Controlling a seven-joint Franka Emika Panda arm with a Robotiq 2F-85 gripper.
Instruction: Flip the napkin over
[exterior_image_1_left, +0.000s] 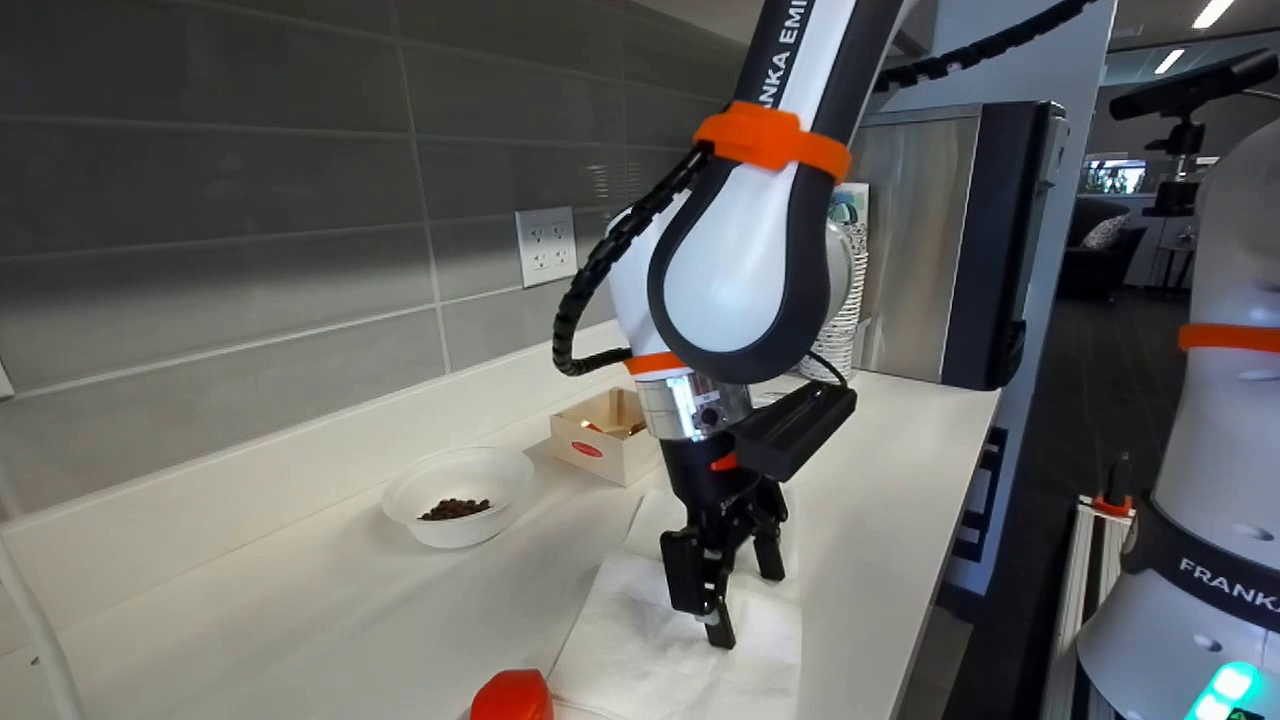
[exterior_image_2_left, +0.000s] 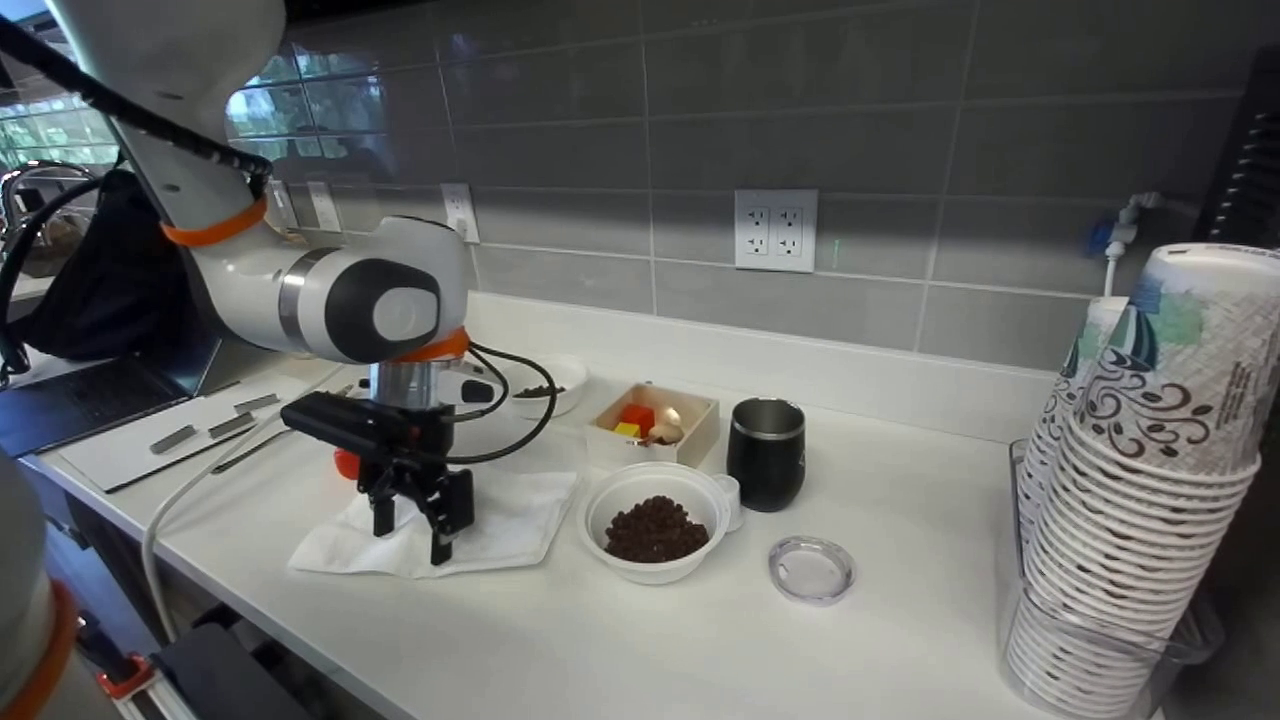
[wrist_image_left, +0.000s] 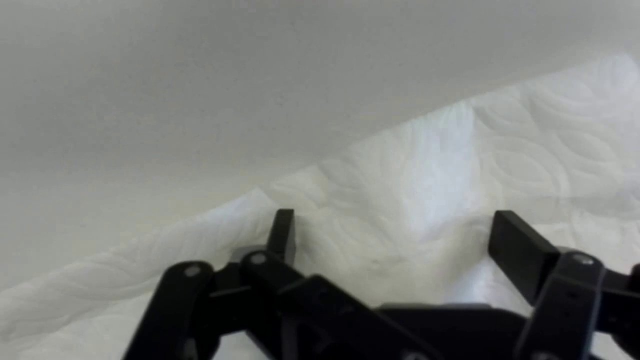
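The napkin (exterior_image_1_left: 680, 665) is a white, creased sheet lying on the white counter, and it also shows in an exterior view (exterior_image_2_left: 525, 510). In the wrist view the napkin (wrist_image_left: 435, 175) has an embossed pattern, and its edge runs diagonally, with folds between the fingers. My gripper (exterior_image_1_left: 746, 600) points down over the napkin, and it also shows in an exterior view (exterior_image_2_left: 412, 535). In the wrist view the gripper's fingers (wrist_image_left: 393, 215) are wide apart, with napkin beneath and between them. The fingertips are at or just above the sheet; I cannot tell if they touch it.
A white bowl (exterior_image_2_left: 655, 572) with dark contents stands beside the napkin. Another bowl (exterior_image_1_left: 440, 533) is near the wall. A wooden box (exterior_image_1_left: 600, 450), a black mug (exterior_image_2_left: 767, 460), a clear lid (exterior_image_2_left: 812, 570), stacked cups (exterior_image_2_left: 1130, 500) and a red object (exterior_image_1_left: 513, 697) are around.
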